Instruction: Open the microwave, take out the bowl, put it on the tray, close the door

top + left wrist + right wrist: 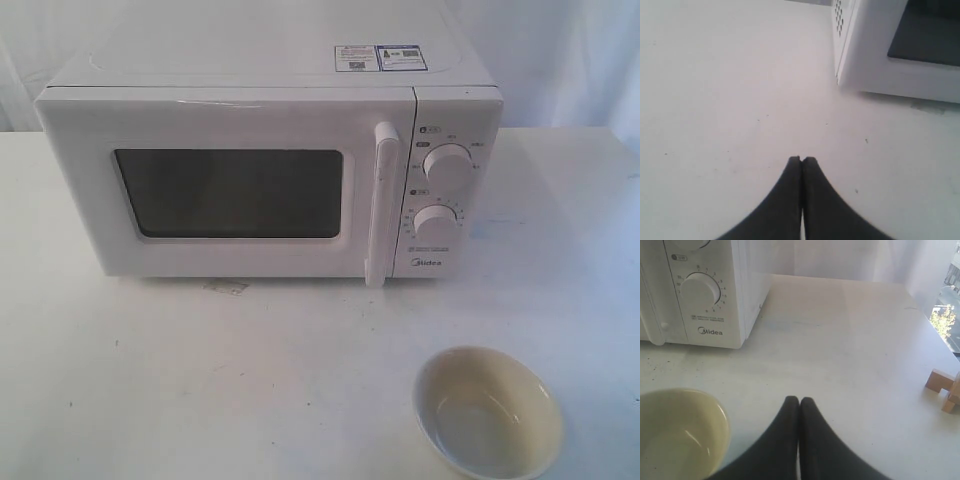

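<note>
Exterior view: the white Midea microwave [270, 170] sits at the back of the white table [200, 380]. Its door [230, 125] is closed. The pale yellow bowl [488, 412] stands empty on the table, in front and off to the right, well apart from the microwave. The left gripper [801, 160] has its black fingers pressed together over bare table near the microwave's corner. The right gripper [799, 400] is pinched together too, holding nothing, just beside the bowl.
</note>
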### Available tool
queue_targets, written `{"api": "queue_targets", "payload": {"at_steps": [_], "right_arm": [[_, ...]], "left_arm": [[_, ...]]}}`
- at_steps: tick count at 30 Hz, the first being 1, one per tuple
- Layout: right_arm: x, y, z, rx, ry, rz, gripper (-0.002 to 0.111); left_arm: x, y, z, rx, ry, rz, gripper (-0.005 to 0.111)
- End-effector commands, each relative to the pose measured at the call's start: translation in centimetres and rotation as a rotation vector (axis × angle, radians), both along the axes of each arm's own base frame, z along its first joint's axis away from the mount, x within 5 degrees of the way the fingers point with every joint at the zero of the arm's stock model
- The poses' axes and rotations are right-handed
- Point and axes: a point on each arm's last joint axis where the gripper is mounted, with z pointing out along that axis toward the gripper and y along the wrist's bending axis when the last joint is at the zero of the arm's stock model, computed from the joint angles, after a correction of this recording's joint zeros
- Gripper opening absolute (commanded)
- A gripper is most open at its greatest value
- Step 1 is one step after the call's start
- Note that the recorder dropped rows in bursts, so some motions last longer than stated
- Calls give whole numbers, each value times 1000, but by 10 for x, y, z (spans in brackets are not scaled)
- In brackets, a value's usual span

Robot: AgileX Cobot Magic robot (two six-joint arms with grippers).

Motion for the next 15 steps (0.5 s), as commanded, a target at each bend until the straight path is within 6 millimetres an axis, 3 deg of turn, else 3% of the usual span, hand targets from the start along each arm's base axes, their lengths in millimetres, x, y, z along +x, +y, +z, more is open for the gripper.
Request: {"api": "queue_targets", "payload": {"at_steps": [1,15], "right_arm": [[0,0,-1,-1,-1,-8,0],[0,0,-1,-1,-1,-8,0]], "left_arm": [[-1,5,-3,105,13,21,0],[-1,6,-3,146,20,18,0]]}}
